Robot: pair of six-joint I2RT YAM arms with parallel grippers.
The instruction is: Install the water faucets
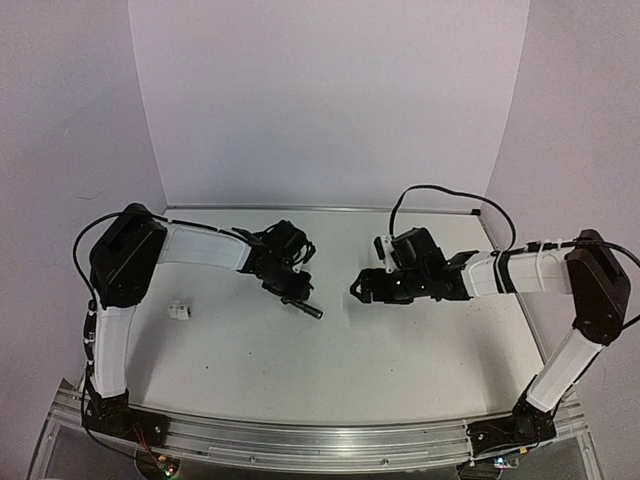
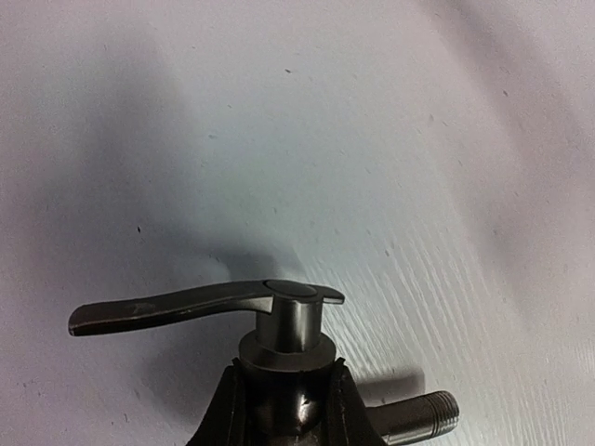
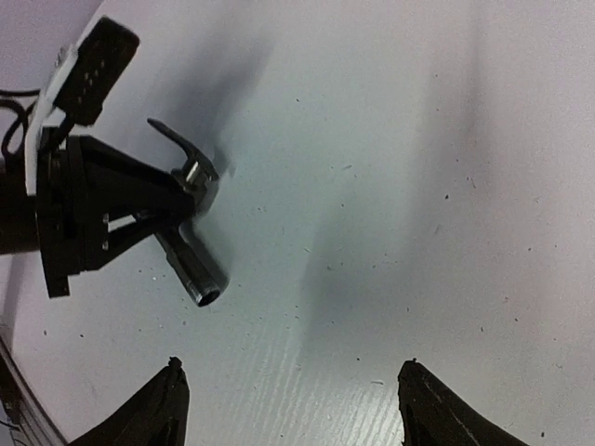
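Left wrist: fingers (image 2: 221, 418) hide part of the faucet (image 2: 284, 327).

A white tabletop (image 1: 400, 360), flecked with small dark specks, is enclosed by pale backdrop panels (image 1: 330, 100) behind and on both sides. A ribbed aluminium rail (image 1: 320, 440) runs along its near edge, a thin metal strip (image 1: 330, 209) along its far edge.

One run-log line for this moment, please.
left gripper: shut on faucet | right gripper: open, empty, facing faucet | white fitting: lying on table, apart from both grippers
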